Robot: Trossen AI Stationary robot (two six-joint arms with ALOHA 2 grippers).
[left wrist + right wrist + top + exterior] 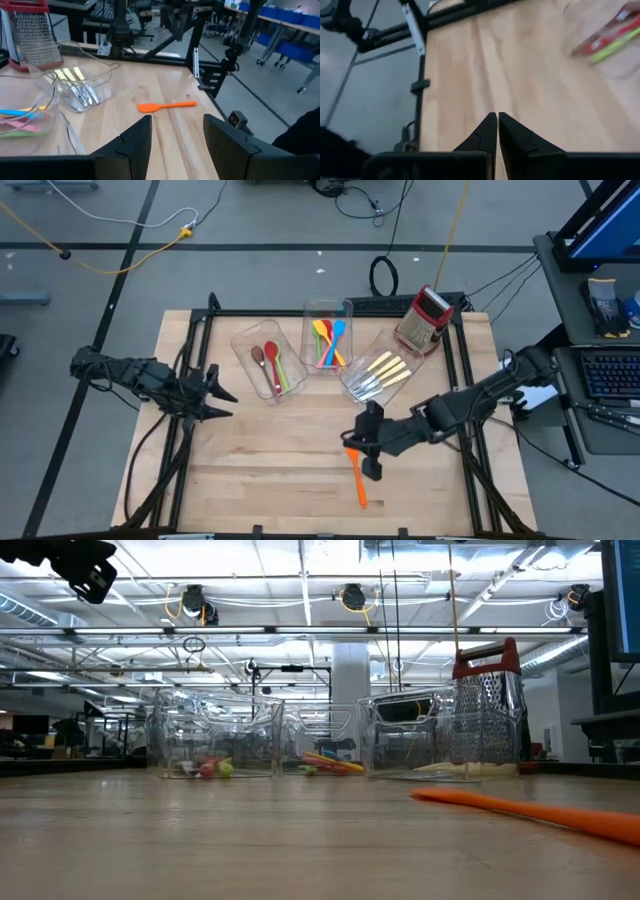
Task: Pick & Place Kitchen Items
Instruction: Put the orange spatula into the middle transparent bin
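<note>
An orange spatula (357, 476) lies flat on the wooden table near its front edge; it also shows in the left wrist view (165, 106) and the low view (530, 810). My right gripper (362, 452) hangs above the spatula's blade end, its fingers shut (497, 131) with nothing between them. My left gripper (228, 404) is open and empty (176, 137) over the table's left part. Red, brown and green spoons (270, 365), coloured spatulas (328, 340) and cream-handled cutlery (380, 370) lie in three clear bins.
Three clear plastic bins (300, 330) stand in a row at the table's far middle. A red-and-silver box grater (425, 320) stands at the far right. A dark frame (200, 320) runs along the table's edges. Bare wood (270, 470) lies in the near half.
</note>
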